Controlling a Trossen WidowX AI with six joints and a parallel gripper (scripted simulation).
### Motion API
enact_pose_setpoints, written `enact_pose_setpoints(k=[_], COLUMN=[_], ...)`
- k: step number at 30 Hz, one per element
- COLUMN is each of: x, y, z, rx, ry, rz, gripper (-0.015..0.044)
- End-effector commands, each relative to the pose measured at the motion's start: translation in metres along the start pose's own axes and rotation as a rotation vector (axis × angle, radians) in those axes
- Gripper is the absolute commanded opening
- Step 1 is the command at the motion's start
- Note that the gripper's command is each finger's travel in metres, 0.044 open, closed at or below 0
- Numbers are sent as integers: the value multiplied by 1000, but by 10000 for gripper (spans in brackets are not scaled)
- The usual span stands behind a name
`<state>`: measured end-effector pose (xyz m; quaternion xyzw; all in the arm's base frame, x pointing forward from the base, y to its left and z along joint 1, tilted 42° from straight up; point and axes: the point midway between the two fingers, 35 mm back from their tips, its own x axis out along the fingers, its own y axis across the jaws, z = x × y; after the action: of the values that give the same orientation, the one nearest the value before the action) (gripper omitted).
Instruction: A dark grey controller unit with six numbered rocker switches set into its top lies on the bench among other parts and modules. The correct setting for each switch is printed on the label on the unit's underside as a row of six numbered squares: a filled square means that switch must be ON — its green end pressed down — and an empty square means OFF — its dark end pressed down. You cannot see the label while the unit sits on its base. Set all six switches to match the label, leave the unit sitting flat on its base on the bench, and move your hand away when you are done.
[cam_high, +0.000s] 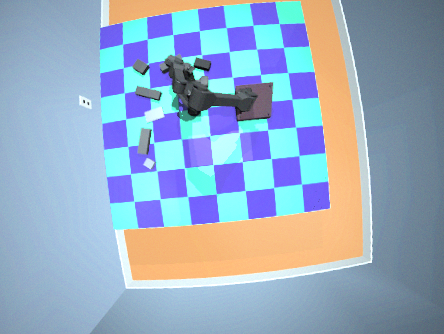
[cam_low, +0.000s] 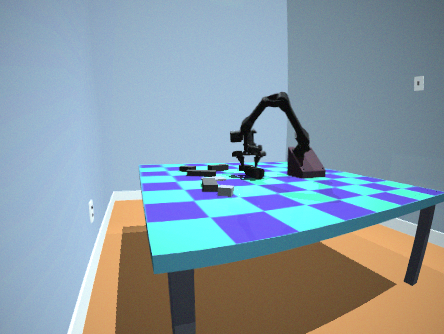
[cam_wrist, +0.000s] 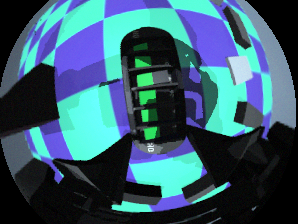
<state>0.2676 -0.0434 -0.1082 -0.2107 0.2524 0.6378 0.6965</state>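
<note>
The dark controller unit lies on the bench with its switch side up. In the wrist view its rockers show green parts in a row on their left side, and one rocker near the far end also has a lighter grey patch on its right. Which end of each is pressed I cannot tell for certain. The underside label is hidden. My gripper is low, pointing down, with its fingers on the two long sides of the unit near its "ON" end, still open. In the top view the arm hides most of the unit.
A white block, a small pale block, a long grey block, another grey block and dark blocks lie around. The arm's base stands beyond the unit.
</note>
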Motion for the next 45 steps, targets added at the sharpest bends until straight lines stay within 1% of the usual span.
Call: enact_pose_setpoints(k=[1, 4, 5, 45], x=[0, -2, -3, -28], y=[0, 0, 0, 0], z=[1, 2, 2, 22], rx=[3, 3, 3, 4], ry=[-3, -3, -3, 70], rz=[-2, -2, -2, -2], gripper=[327, 327, 336, 336])
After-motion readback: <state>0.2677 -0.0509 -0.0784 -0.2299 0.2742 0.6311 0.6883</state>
